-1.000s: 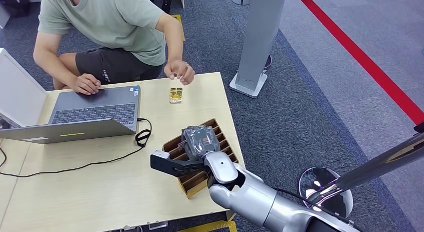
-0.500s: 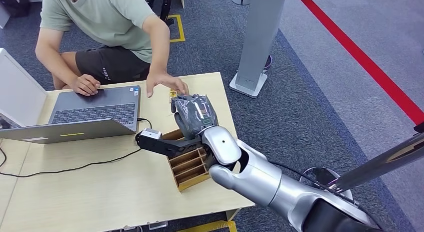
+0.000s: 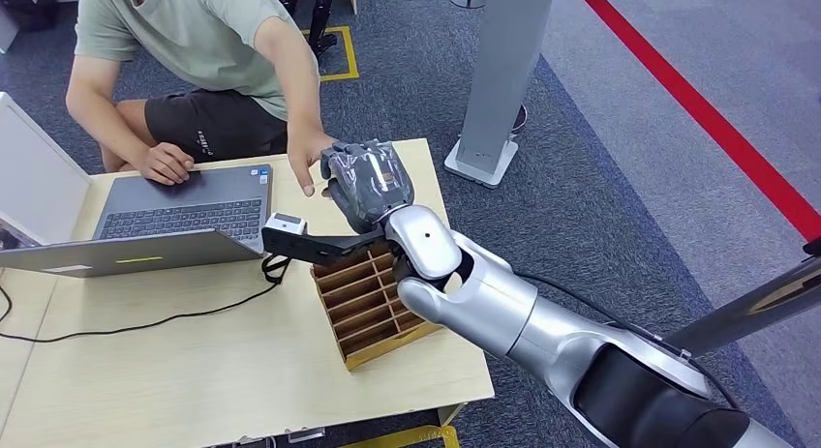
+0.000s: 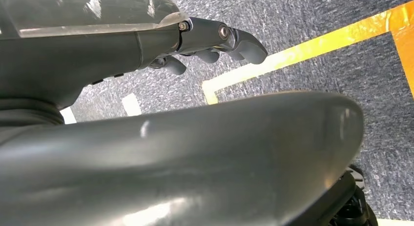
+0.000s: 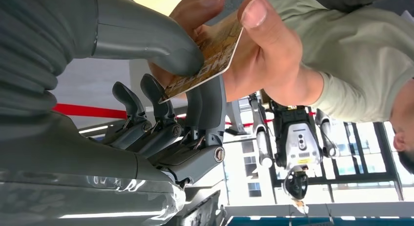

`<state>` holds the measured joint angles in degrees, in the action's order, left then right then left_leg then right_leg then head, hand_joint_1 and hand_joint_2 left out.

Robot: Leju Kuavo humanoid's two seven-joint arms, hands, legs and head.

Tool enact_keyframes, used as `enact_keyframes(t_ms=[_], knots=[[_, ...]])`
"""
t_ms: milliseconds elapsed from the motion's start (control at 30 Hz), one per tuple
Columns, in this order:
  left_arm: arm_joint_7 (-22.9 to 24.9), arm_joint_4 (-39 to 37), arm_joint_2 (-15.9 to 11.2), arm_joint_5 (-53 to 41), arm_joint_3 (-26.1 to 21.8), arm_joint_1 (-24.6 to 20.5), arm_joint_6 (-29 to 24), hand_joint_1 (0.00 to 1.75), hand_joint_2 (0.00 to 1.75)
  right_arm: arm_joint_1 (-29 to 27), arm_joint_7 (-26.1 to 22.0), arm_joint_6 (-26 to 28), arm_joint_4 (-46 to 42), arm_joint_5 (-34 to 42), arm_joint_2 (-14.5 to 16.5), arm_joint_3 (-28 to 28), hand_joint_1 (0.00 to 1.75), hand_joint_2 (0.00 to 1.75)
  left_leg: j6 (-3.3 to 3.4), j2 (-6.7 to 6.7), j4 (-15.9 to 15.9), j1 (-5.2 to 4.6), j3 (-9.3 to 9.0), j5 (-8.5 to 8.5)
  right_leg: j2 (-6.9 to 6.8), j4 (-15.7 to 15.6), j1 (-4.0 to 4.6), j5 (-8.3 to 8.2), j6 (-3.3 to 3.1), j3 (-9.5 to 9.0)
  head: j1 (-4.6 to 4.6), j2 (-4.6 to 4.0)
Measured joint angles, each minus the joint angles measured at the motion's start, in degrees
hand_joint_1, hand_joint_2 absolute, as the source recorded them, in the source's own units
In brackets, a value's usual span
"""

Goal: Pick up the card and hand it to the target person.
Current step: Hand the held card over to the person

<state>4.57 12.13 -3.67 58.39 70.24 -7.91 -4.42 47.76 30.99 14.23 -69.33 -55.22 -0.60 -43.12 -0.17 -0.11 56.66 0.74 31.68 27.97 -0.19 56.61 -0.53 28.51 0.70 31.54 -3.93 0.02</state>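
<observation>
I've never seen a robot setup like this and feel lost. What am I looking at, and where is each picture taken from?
A humanoid robot is passing a card to a person. The wide picture comes from its head, looking down at a wooden table with a laptop and a slotted wooden tray. The silver arm ends in the right hand, stretched toward the person's hand. The close picture comes from that wrist: the right hand pinches the card between thumb and fingers while the person's fingers grip it too. The last picture comes from the left wrist: the left hand hangs empty over the carpet.
</observation>
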Motion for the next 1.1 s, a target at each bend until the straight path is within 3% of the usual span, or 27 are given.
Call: enact_keyframes(t_ms=[167,300,867,1000,1100], knots=[[0.00,0.00,0.00,0.15,0.03,0.02,0.00,0.00,0.00,0.13,-0.04,1.05,3.24,0.14,0.45,-0.96,1.48,1.75,0.00,0.00,0.00,0.00,0.01,0.00,0.00,0.00,0.00,0.00,0.00,0.01,-0.02,-0.01],[0.00,0.00,0.00,0.13,0.03,0.01,0.04,0.00,0.00,0.12,0.05,1.19,4.70,0.11,0.60,-1.49,0.00,1.75,0.00,0.00,0.00,0.00,0.02,0.00,0.00,-0.01,0.00,0.00,0.00,0.03,-0.02,0.00],[-0.12,0.00,-0.01,-0.10,0.44,0.07,0.11,0.00,0.00,-0.71,-0.18,3.33,4.56,1.22,0.10,-1.28,0.00,1.75,0.00,0.02,0.01,0.00,0.00,0.00,0.01,-0.01,0.00,0.00,0.00,0.04,-0.02,0.00],[-0.26,0.00,-0.02,0.67,0.44,0.43,-0.22,0.00,0.00,-2.53,-2.46,5.01,0.79,5.88,-1.02,-0.23,0.00,1.75,0.00,0.02,0.02,0.00,-0.01,0.00,0.02,-0.02,0.00,0.00,0.00,0.05,-0.01,0.00],[-0.48,0.00,-0.02,1.46,0.44,0.87,-0.34,0.00,0.00,-5.53,-7.28,5.67,-3.88,13.74,-2.53,1.37,0.00,1.75,0.00,0.01,0.02,0.00,-0.01,0.01,0.01,-0.04,0.00,0.01,0.00,0.05,0.01,0.00]])
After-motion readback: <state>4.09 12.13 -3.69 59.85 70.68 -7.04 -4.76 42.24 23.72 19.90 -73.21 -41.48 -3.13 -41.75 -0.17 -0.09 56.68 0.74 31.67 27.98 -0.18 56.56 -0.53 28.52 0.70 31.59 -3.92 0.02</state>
